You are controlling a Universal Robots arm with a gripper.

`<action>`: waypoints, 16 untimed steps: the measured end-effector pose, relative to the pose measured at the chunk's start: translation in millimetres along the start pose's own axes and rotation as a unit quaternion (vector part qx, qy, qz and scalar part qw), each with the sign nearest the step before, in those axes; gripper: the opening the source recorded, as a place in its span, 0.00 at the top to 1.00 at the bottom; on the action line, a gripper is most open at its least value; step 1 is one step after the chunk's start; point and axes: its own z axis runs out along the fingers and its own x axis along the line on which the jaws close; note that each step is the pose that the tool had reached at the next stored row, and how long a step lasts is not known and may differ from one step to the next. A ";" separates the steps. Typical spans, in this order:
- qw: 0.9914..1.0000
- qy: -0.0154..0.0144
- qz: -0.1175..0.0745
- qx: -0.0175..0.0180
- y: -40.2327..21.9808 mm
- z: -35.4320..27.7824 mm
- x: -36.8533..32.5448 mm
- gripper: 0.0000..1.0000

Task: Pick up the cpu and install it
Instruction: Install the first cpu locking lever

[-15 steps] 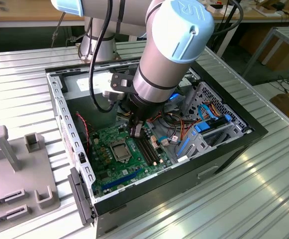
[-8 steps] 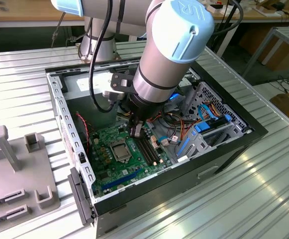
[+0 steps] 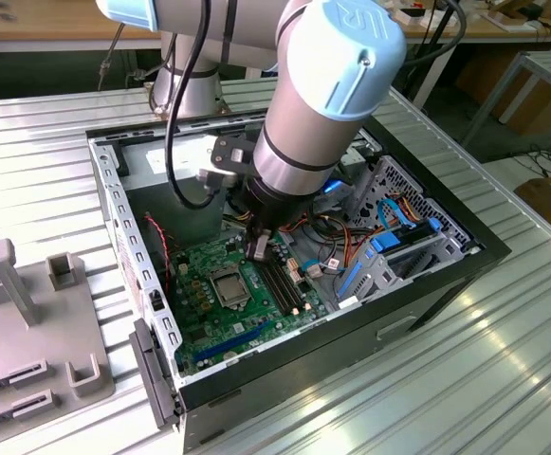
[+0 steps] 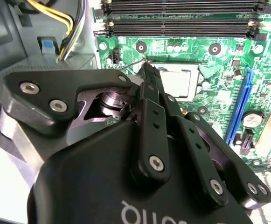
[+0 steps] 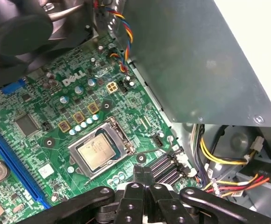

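The cpu [image 5: 96, 152] is seen seated in its socket; thin, light, fragile, best edge-gripped. Jaws closed, empty.

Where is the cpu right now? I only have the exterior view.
Observer: In the first wrist view the cpu lies flat inside the socket frame, metal top up.
Operator: Is the gripper holding anything?
Observer: No. In the second wrist view the gripper is shut, empty, beside the socket.
Operator: What's near its tips?
Observer: A thin wire lever runs from the socket frame toward them; whether they touch it, I cannot tell.
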 end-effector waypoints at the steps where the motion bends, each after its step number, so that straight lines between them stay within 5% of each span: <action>1: 1.000 0.000 0.001 0.000 0.1 0.0 -0.1 0.89; 4: 1.000 0.000 0.002 0.000 0.2 0.1 -0.2 0.89; 10: 1.000 0.000 0.001 0.000 12.4 4.7 -21.0 0.89; 16: 1.000 0.001 -0.008 -0.001 15.0 6.3 -28.5 0.89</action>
